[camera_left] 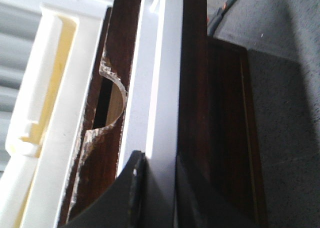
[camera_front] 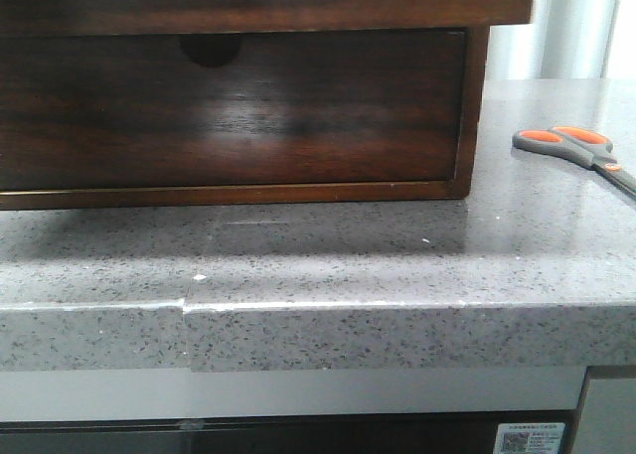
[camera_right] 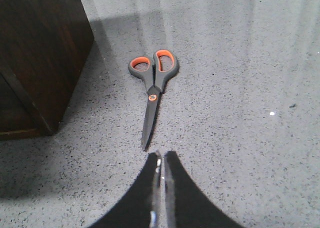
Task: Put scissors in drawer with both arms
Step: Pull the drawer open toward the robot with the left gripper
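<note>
A: Where do the scissors (camera_right: 152, 88) lie?
B: Flat on the grey counter (camera_front: 397, 265), right of the wooden cabinet (camera_front: 238, 116), blades closed.
A: The claws?
B: Right gripper (camera_right: 161, 160) pressed together above the counter; left gripper (camera_left: 159, 160) clamped on the drawer (camera_left: 160, 73) front's pale edge.

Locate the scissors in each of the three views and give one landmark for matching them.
Front view: scissors lie on the grey counter at the far right, partly cut off by the edge.
Left wrist view: cannot tell; only a thin grey and orange streak shows at the top edge.
Right wrist view: scissors lie flat, centre, closed.
Shared landmark: the dark wooden cabinet beside them.
</note>
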Robot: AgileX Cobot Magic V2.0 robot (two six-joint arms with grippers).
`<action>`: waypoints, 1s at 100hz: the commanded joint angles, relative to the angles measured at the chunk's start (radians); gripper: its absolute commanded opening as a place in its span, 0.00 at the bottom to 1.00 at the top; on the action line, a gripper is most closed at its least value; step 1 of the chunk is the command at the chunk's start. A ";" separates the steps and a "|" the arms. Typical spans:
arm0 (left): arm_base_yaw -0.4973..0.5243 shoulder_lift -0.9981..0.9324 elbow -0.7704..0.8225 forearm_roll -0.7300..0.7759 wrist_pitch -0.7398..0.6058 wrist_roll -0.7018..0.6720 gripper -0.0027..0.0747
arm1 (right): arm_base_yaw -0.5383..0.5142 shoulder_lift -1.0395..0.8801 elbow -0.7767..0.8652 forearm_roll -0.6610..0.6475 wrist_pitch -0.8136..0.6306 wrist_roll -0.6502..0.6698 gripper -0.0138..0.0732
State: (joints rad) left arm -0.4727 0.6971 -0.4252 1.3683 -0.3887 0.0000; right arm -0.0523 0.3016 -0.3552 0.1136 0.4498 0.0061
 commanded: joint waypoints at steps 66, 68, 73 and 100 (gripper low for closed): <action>-0.009 -0.048 0.004 -0.088 -0.127 -0.050 0.43 | 0.001 0.017 -0.037 0.034 -0.068 -0.006 0.11; -0.009 -0.046 0.004 -0.088 -0.127 -0.050 0.43 | 0.001 0.017 -0.037 0.034 -0.068 -0.006 0.11; -0.009 -0.046 0.004 -0.088 -0.134 -0.050 0.43 | 0.001 0.017 -0.037 0.034 -0.068 -0.006 0.11; -0.009 -0.046 0.004 0.022 -0.210 -0.166 0.43 | 0.001 0.017 -0.037 0.034 -0.090 -0.006 0.11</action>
State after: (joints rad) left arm -0.4727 0.6505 -0.3814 1.3821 -0.5366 -0.0972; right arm -0.0523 0.3016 -0.3552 0.1470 0.4546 0.0061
